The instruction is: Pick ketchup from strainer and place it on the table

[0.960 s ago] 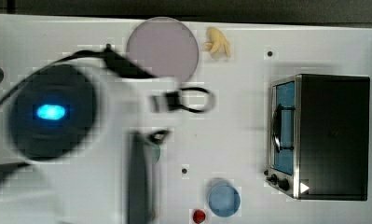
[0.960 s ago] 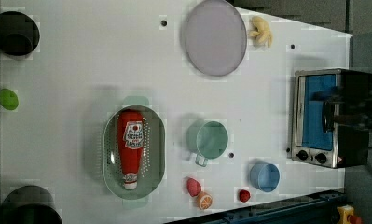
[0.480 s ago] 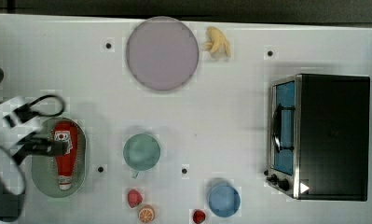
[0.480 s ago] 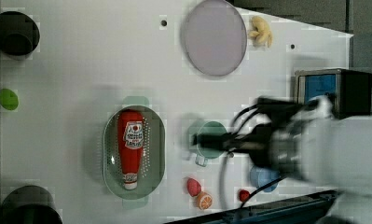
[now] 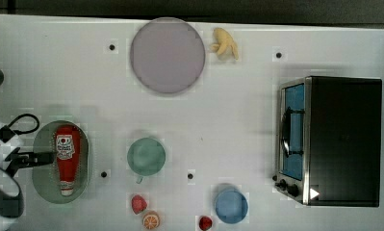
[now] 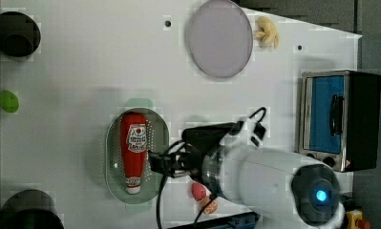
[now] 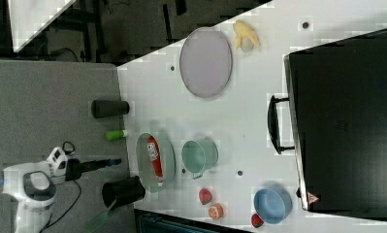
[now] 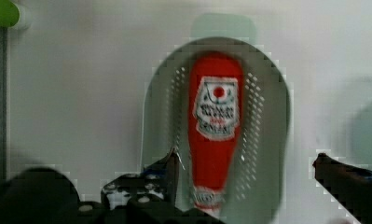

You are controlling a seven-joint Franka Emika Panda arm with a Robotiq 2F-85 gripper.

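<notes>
Above the strainer (image 8: 267,140), jaws wide, straddling the ketchup (image 8: 215,126)

The ketchup (image 7: 153,158) lies inside the strainer (image 7: 143,165) on the table (image 7: 249,116).

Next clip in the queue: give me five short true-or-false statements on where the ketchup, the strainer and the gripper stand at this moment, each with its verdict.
1. The small red ketchup squeeze bottle lies inside the pale green oval strainer. True.
2. The gripper is shut on the bottle. False: its jaws stand wide open, either side of the bottle.
3. The bottle stands upright. False: it lies on its side.
4. The grey-lilac round plate holds nothing. True.
5. The round green cup sits inside the strainer. False: it stands apart on the white tabletop.
</notes>
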